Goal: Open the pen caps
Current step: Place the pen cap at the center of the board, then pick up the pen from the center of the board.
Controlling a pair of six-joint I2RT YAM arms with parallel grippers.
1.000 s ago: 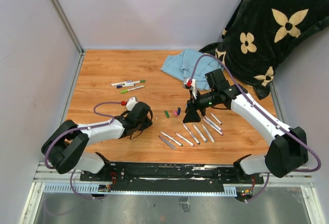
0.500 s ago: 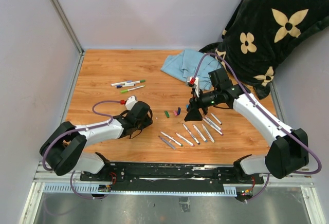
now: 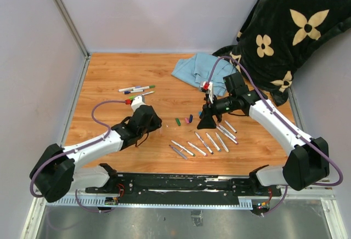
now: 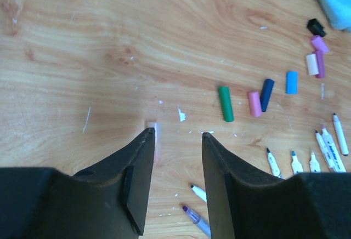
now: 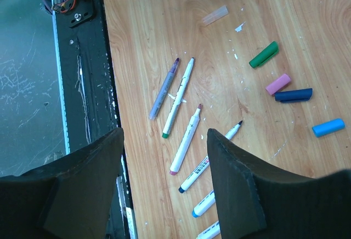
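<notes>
The left gripper [image 4: 178,134] hangs low over the light wooden worktop [image 4: 98,36] with its jaws parted and nothing between them; a small pale translucent tube [image 4: 155,136] lies just beside one fingertip. The small cylindrical plastic pen caps [image 4: 225,103], green, pink, dark blue, light blue, purple and black, lie loose in a scattered cluster between the two arms, near a row of uncapped thin white-barrelled markers [image 5: 178,97]. The right gripper [image 5: 164,140] sits above that row, jaws spread wide and empty.
</notes>
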